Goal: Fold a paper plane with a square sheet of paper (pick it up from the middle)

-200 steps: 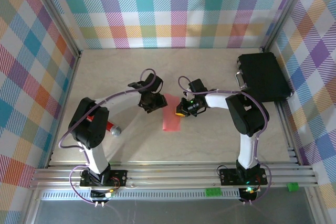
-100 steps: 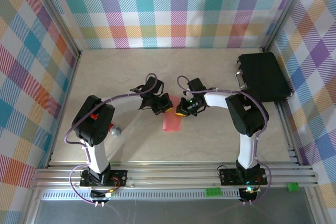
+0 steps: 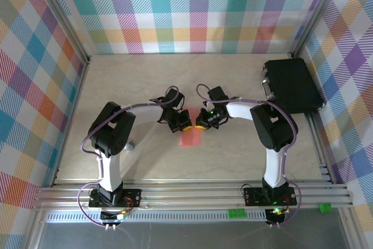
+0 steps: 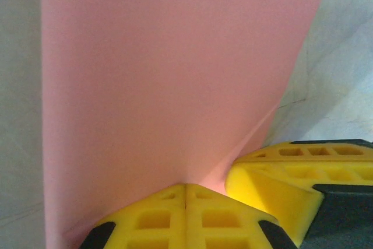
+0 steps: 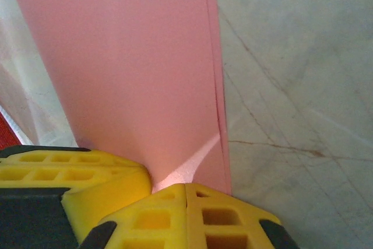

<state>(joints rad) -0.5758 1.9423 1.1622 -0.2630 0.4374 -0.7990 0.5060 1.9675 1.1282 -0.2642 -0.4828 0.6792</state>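
The left gripper (image 3: 180, 122) and the right gripper (image 3: 201, 122) meet tip to tip over the middle of the table (image 3: 245, 155), both about midway along the salmon-pink sheet of paper (image 3: 190, 136), which runs on both beyond them and toward the arm bases as a narrow strip; the black case (image 3: 292, 86) lies well apart at the far right.

In the left wrist view the left gripper's yellow fingers (image 4: 145, 221) are pressed flat together with no gap, clamped on the paper's middle; fine creases fan out from the pinch, and the right gripper's yellow finger (image 4: 280, 173) sits just beside it, touching the same sheet.

In the right wrist view the right gripper's fingers (image 5: 224, 221) are likewise clenched on the sheet, with a pale crease at the bite; the paper's right border shows two layers, so it is folded over on itself; the left gripper's finger (image 5: 76, 173) lies alongside.

Whether the strip's free ends rest on the table or hang just above it cannot be told.
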